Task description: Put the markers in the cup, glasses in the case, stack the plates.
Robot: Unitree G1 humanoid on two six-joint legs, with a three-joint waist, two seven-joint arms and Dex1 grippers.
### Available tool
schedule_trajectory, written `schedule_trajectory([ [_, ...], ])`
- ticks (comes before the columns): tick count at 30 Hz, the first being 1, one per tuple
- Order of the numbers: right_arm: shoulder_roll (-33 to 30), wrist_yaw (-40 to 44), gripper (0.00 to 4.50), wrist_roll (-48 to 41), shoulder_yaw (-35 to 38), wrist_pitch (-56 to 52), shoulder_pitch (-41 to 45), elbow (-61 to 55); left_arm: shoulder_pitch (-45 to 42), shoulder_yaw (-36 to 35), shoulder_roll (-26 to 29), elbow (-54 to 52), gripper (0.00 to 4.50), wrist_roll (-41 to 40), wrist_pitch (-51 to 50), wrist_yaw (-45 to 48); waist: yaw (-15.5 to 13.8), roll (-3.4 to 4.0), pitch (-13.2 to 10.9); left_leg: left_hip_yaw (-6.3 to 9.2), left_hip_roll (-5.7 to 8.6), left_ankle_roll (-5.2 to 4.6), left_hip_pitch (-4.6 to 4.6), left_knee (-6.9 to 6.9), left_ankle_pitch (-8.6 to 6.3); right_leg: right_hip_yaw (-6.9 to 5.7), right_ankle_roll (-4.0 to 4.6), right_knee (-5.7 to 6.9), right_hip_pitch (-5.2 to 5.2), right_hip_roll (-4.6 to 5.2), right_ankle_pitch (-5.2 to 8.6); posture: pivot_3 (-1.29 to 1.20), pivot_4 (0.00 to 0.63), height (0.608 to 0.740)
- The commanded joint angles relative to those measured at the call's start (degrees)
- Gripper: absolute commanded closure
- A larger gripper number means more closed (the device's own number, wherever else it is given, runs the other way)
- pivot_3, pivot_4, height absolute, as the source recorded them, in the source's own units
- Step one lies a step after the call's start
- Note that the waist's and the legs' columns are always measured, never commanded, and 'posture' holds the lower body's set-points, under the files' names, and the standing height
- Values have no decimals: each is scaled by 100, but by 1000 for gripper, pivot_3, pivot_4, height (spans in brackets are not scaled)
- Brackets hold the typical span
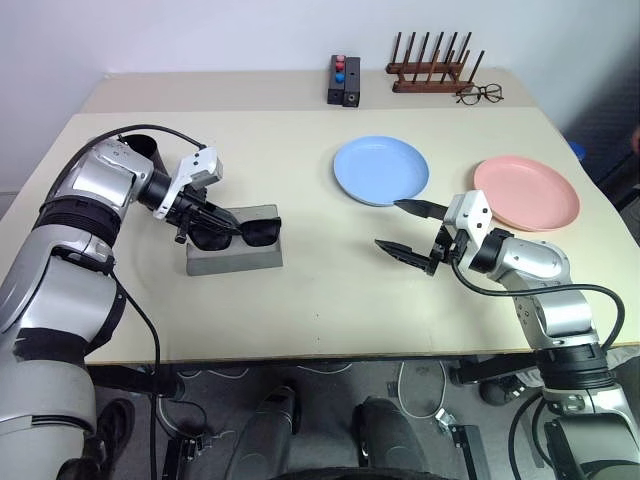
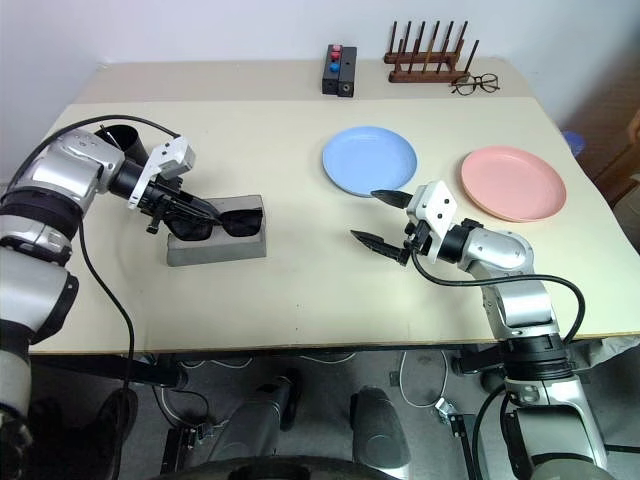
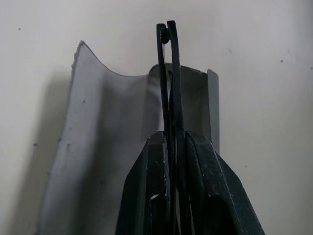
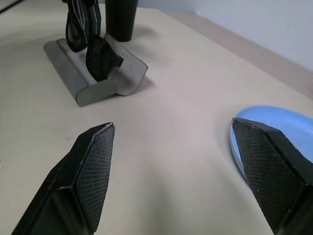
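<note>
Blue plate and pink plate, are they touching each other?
Apart. The left eye view shows bare table between the blue plate and the pink plate.

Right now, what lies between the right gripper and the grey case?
Nothing: bare table runs from the open right gripper to the case in the right wrist view.

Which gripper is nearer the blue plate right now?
Right. The right gripper hangs open just beside the blue plate, one fingertip at its near rim. The left gripper is across the table, shut on the sunglasses over the grey case.
</note>
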State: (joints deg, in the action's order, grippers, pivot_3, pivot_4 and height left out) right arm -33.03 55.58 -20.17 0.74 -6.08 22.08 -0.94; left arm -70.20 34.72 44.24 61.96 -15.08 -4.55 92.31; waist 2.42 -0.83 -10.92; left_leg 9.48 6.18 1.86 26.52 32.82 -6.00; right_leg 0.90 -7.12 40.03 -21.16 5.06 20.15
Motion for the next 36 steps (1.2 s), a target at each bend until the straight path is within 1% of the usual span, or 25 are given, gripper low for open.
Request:
schedule_trajectory([
  [1,84,20,602,-342,115,-147,120,-420,149,73,149,-70,4163,-300,10,19,16,1,0,-1,-1,0,-1,-3,0,2,0,0,-2,0,0,0,150,738],
  [4,69,-25,602,-348,102,-241,177,-503,296,146,175,11,4163,-311,214,19,21,1,0,-2,-2,0,-1,-5,0,5,1,1,-6,0,0,0,150,738],
  [11,-17,-72,602,-293,119,-347,120,-611,438,292,226,25,4163,-386,245,19,0,1,0,-2,0,0,1,-3,0,5,1,1,-7,2,0,0,150,738],
  [16,-52,-107,602,-177,57,-350,115,-615,509,162,150,91,4163,-629,-109,19,12,1,0,-2,-1,0,1,-4,0,6,1,1,-9,2,0,0,150,738],
  [18,-48,-109,602,-185,72,-379,130,-629,529,198,176,102,4163,-651,-151,19,10,1,0,-2,0,0,0,-4,0,6,1,1,-9,1,0,0,150,738],
  [20,-51,-100,602,-185,85,-390,136,-627,543,234,213,54,4163,-774,-405,19,11,1,0,-3,0,0,1,-4,0,5,1,1,-8,1,0,0,150,738],
  [26,-36,-99,602,-186,77,-446,173,-633,627,419,328,-237,4163,-1114,-871,19,14,1,0,-3,-1,0,0,-4,0,6,1,1,-9,1,0,0,150,738],
  [29,-27,-103,602,-177,67,-463,181,-645,746,726,463,-515,4163,-1291,-804,19,10,1,0,-2,-1,0,1,-4,0,7,1,1,-8,2,0,0,150,738],
  [32,-26,-111,602,-171,64,-473,187,-652,824,914,509,-573,3152,-1290,-479,19,11,1,0,-3,-1,0,0,-4,0,10,2,1,-8,3,0,0,150,738],
  [36,-37,-117,602,-160,55,-482,174,-668,829,919,473,-541,1118,-1402,-361,19,5,1,0,-3,-2,0,1,-4,0,11,2,1,-12,3,0,0,150,738],
])
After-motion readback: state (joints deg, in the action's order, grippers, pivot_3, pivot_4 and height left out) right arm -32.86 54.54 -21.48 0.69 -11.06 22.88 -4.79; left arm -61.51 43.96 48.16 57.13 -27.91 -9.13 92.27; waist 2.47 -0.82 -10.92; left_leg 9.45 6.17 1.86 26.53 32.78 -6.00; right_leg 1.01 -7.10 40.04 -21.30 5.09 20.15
